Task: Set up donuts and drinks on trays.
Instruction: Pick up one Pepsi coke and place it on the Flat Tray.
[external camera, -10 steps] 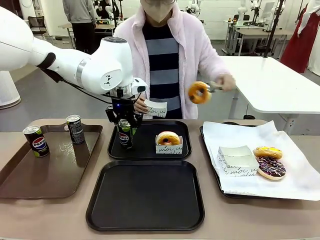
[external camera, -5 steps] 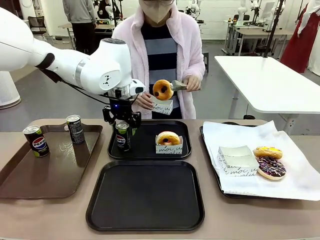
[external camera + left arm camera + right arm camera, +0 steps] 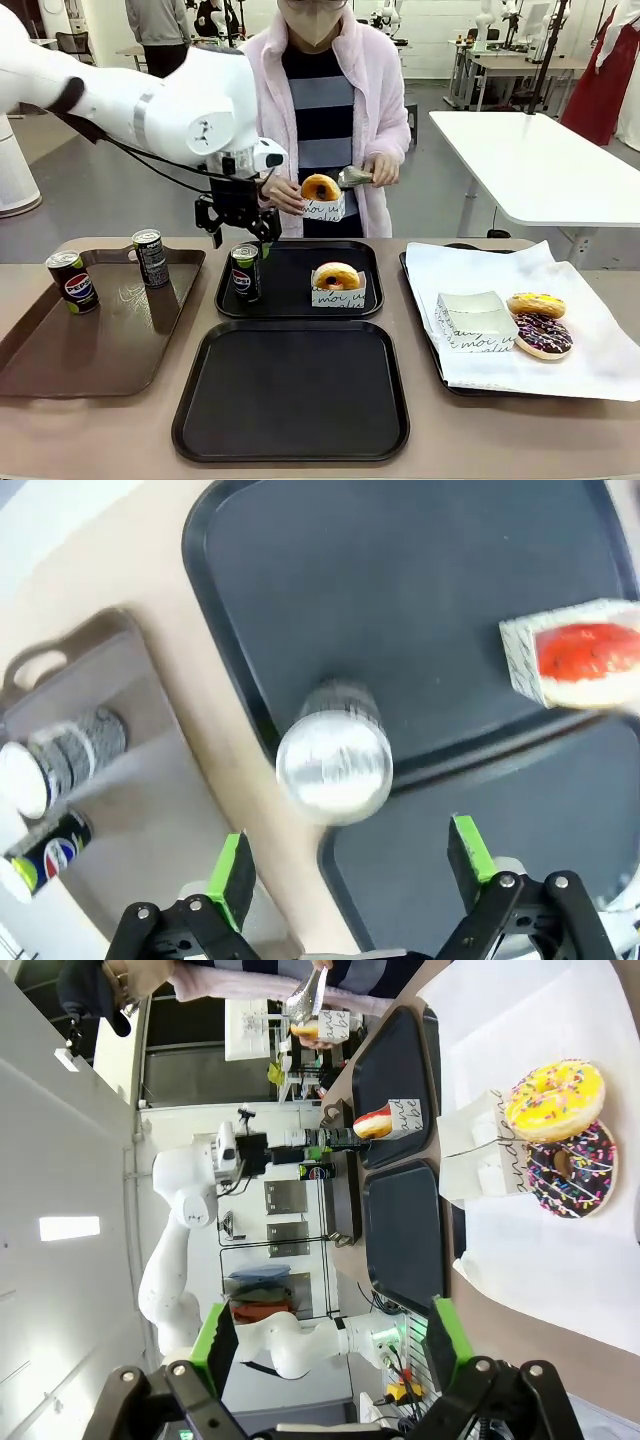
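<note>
A black Pepsi can [image 3: 245,272] stands upright at the left end of the far black tray [image 3: 298,305], beside a glazed donut [image 3: 337,276] in its white sleeve. My left gripper [image 3: 237,230] hangs open just above the can, apart from it. In the left wrist view the can's silver top [image 3: 333,765] lies beyond the spread green fingertips of the left gripper [image 3: 352,865]. The near black tray [image 3: 290,390] is bare. The person holds another donut [image 3: 322,188] in a sleeve with tongs. My right gripper [image 3: 332,1345] is open and holds nothing.
A brown tray [image 3: 100,345] at the left carries two more cans [image 3: 73,281] [image 3: 150,258]. At the right, a paper-lined tray [image 3: 590,370] holds a stack of sleeves [image 3: 475,320], a yellow sprinkled donut [image 3: 535,304] and a chocolate donut [image 3: 543,335].
My left gripper has let go of the can on the far tray and risen above it. The person has brought the tonged donut leftward into a paper sleeve.
</note>
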Tool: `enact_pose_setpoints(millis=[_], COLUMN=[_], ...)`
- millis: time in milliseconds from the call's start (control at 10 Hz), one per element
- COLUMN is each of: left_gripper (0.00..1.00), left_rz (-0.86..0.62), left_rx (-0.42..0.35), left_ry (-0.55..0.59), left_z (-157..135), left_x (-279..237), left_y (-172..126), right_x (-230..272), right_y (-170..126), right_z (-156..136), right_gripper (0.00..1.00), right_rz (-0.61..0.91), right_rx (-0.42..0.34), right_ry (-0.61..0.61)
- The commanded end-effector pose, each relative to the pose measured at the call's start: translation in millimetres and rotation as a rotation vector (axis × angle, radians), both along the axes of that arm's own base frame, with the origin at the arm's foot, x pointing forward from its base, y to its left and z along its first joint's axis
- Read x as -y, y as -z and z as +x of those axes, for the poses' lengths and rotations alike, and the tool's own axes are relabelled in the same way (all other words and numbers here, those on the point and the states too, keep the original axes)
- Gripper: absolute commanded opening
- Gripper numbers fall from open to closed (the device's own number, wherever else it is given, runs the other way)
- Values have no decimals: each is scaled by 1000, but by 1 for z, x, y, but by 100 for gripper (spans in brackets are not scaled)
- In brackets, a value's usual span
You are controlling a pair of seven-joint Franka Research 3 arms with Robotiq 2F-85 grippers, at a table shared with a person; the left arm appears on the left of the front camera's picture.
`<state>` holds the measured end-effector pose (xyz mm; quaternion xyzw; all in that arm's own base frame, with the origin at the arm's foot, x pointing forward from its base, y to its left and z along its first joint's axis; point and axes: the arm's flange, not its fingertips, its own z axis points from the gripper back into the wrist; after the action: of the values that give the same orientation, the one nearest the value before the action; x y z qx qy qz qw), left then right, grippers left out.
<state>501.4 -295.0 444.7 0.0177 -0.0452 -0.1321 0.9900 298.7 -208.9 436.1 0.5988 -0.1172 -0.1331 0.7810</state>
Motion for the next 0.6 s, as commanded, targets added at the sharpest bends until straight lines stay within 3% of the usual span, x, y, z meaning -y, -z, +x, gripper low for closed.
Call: enact_pose_setpoints(millis=[0,200,500], left_gripper=[100,100,100], left_rz=[-43,-68,-96], left_rx=[-34,-73,-87], left_ry=[43,118,141], left_z=[-56,-107,-147], left_x=[-36,-77,-137], left_y=[-28,-49,-54], right_x=[0,0,0], right_y=[-1,-1,-1], right_z=[2,2,2], right_gripper=[100,100,100], right_rz=[14,14,14], right_rx=[23,23,23], right_ry=[4,4,4])
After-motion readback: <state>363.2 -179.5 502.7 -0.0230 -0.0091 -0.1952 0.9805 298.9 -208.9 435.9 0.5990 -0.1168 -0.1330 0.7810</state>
